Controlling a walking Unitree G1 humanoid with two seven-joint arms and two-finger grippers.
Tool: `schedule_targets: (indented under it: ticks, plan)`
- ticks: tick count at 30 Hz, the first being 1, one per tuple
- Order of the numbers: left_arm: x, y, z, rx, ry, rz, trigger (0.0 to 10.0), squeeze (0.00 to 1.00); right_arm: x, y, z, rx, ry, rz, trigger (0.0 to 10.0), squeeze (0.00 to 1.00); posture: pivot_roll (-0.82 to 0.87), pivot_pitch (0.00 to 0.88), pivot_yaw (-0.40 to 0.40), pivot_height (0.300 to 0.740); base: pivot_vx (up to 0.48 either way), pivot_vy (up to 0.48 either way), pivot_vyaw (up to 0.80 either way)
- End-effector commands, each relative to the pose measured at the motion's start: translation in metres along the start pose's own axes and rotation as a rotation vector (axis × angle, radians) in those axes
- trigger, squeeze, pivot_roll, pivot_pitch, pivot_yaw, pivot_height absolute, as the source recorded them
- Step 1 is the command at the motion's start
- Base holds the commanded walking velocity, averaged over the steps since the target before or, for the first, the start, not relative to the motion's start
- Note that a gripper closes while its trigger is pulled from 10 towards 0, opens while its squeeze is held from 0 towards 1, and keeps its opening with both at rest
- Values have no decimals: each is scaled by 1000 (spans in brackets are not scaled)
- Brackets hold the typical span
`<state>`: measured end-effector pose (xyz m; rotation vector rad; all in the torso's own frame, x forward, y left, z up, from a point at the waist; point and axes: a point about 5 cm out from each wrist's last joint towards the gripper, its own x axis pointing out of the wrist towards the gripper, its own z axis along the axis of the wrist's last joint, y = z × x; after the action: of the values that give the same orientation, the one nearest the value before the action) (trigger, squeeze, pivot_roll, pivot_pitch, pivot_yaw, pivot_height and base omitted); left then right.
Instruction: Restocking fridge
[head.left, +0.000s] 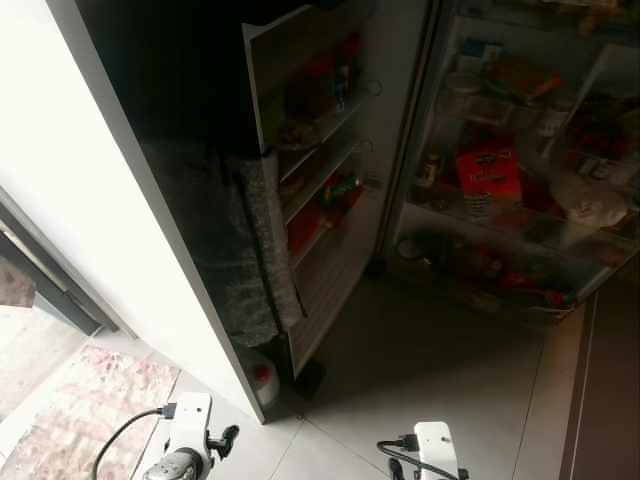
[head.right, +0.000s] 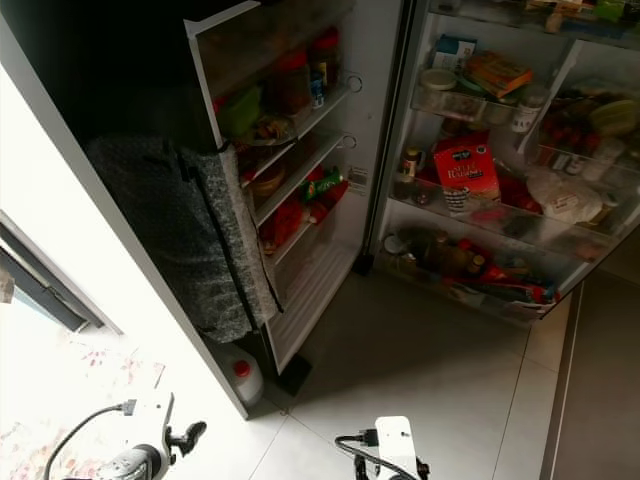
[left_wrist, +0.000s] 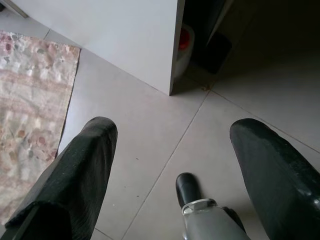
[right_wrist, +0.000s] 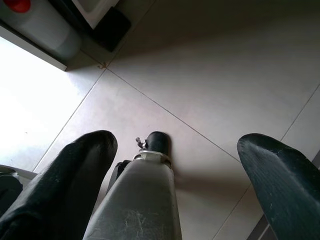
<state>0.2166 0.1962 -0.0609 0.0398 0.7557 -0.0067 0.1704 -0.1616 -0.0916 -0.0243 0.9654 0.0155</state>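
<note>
Standing open ahead, the fridge (head.right: 480, 170) is seen with one red carton (head.right: 462, 168) on a shelf and one red-capped white jug (head.right: 243, 378) on the floor beside it. Both grippers, left (left_wrist: 172, 150) and right (right_wrist: 175, 160), are held low over the tiles (right_wrist: 210, 80), each spread wide and empty.

You face a pale tiled floor (head.left: 440, 370), a patterned rug (head.left: 90, 400) by the bright white wall (head.left: 70, 180), shade ahead.

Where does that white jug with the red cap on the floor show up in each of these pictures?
Left eye view: jug at the foot of the open fridge.
Right eye view: same spot, lower left.
Left wrist view: red cap peeking past the white panel's edge.
Right wrist view: top corner.
Shared landmark: the fridge's dark bottom corner.
</note>
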Motion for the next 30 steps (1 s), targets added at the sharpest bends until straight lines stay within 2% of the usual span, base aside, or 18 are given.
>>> schedule_targets:
  ticks: [1, 30]
  plan:
    - [-1, 4, -3, 29, 19, 10, 10000, 0, -1, 0, -6, 6, 21, -5, 10000, 0, 0, 83, 32, 740, 0, -300, 0]
    - [-1, 5, -2, 34, 15, 8, 10000, 0, -1, -15, -2, 13, 7, -36, 10000, 0, -6, 67, 33, 740, 0, -344, 0]
